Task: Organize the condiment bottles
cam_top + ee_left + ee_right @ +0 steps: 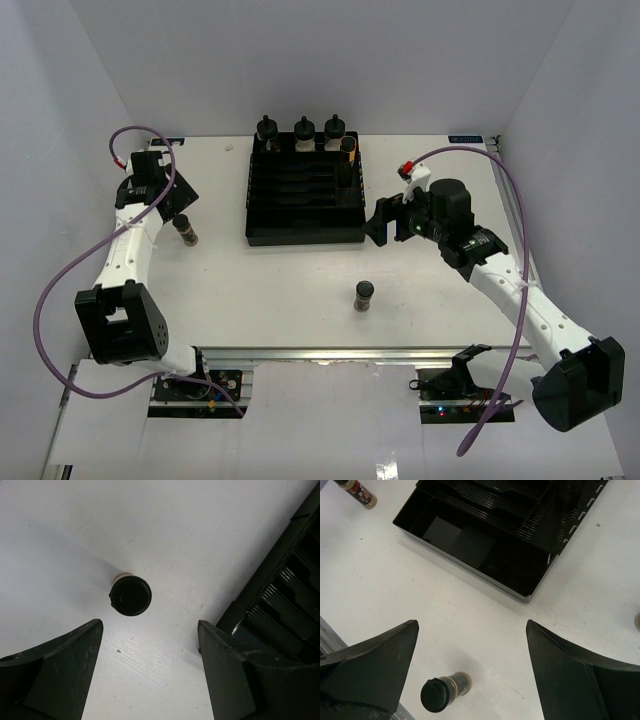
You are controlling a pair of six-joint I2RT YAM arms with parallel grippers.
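Three squat clear bottles with black knobbed caps [303, 133] stand in a row at the back of the black slotted tray [300, 236]. A yellow-banded slim jar [347, 155] stands in the tray's right side. One dark spice jar [185, 230] stands on the table left of the tray. My left gripper [172, 200] is open above it, and the jar's lid [130, 596] shows just ahead of the gripper [150, 625]. Another spice jar [364, 296] stands front of the tray. My right gripper [378, 222] is open and empty; the jar [445, 690] sits low between its fingers.
The tray's slotted edge [280, 595] is close on the right in the left wrist view. The tray's front compartment [470, 545] is in the right wrist view, with the left jar [357, 491] far off. White walls enclose the table; a metal rail [330, 353] lines its near edge.
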